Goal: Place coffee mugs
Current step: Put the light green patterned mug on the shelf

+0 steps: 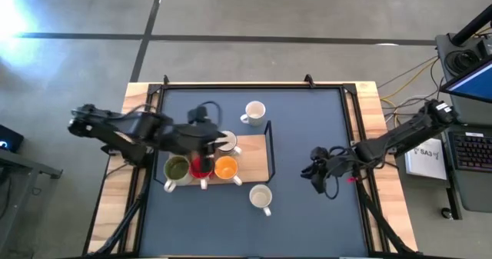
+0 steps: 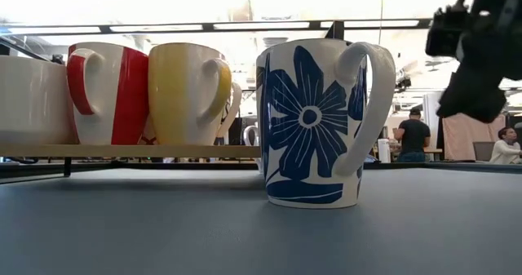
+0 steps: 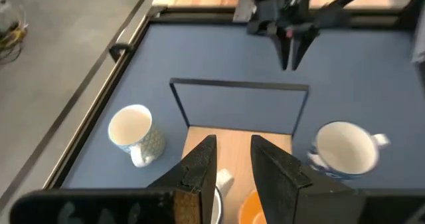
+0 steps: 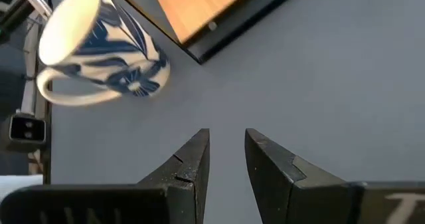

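Observation:
A wooden tray [image 1: 254,157] lies mid-table with a green mug [image 1: 177,168], a red mug [image 1: 201,167] and an orange mug [image 1: 225,167] standing in a row on it. Behind them stands a white mug [image 1: 227,142]. My left gripper [image 3: 232,141] hovers open above that white mug and the orange mug, holding nothing. A white patterned mug [image 3: 136,131] stands on the mat beyond the tray's far side. A blue-flowered mug [image 4: 99,44] stands on the mat off the tray's near edge. My right gripper [image 4: 227,132] is open over bare mat to the right of it.
A thin black frame [image 3: 239,84] rims the tray's right end. Wooden borders [image 1: 365,113] and black rails edge the blue mat. Open mat lies between the tray and my right gripper [image 1: 315,174]. People stand in the room far behind the table.

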Robot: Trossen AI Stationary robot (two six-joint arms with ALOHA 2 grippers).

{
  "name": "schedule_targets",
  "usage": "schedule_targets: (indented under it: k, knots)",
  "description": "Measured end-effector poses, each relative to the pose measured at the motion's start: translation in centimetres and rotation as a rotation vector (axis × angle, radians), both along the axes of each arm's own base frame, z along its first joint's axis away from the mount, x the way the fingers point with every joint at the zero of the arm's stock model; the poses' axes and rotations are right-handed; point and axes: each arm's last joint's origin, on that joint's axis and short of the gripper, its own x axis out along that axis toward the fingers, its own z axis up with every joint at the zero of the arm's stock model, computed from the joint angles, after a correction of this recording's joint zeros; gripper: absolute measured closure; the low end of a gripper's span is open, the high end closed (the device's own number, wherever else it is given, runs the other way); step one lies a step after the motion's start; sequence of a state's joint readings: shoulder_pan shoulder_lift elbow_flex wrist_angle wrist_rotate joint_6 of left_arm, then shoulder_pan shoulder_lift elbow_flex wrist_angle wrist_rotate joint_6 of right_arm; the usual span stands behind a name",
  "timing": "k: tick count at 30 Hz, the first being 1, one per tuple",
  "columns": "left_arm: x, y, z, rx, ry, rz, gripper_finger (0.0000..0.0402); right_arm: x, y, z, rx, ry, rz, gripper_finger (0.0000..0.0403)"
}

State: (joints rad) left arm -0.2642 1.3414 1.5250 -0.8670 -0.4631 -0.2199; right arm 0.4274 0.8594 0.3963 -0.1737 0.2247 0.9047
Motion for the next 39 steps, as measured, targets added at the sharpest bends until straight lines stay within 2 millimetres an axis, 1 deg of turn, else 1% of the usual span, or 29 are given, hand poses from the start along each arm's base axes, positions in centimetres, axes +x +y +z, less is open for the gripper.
schedule_targets:
  k: [3, 6, 9, 12, 25, 33, 39]
  knots:
    - [2.0, 0.3, -0.9, 0.007, 0.05, 0.031, 0.0326, -0.9, -0.5, -0.7, 0.014, -0.006, 0.027, 0.0317]
    - [3.7, 0.5, -1.2, 0.009, 0.067, 0.055, 0.0326, -1.8, -0.9, -1.5, 0.024, -0.02, 0.05, 0.0319]
    - [5.0, 0.9, -1.7, 0.012, 0.086, 0.074, 0.0326, -2.6, -1.2, -2.5, 0.038, -0.02, 0.05, 0.0318]
    - [5.8, 1.2, -2.3, 0.01, 0.111, 0.085, 0.0326, -3.2, -1.5, -3.5, 0.054, -0.023, 0.04, 0.0317]
    - [7.7, 2.7, -4.2, -0.014, 0.176, 0.104, 0.0326, -4.8, -2.2, -7.0, 0.085, -0.06, 0.028, 0.0328]
    - [8.3, 3.0, -4.7, -0.028, 0.192, 0.092, 0.0326, -4.8, -2.2, -6.9, 0.045, -0.089, 0.063, 0.0329]
    - [8.3, 4.0, -4.7, -0.016, 0.196, 0.108, 0.0326, -4.8, -2.3, -7.1, 0.06, -0.073, 0.016, 0.0332]
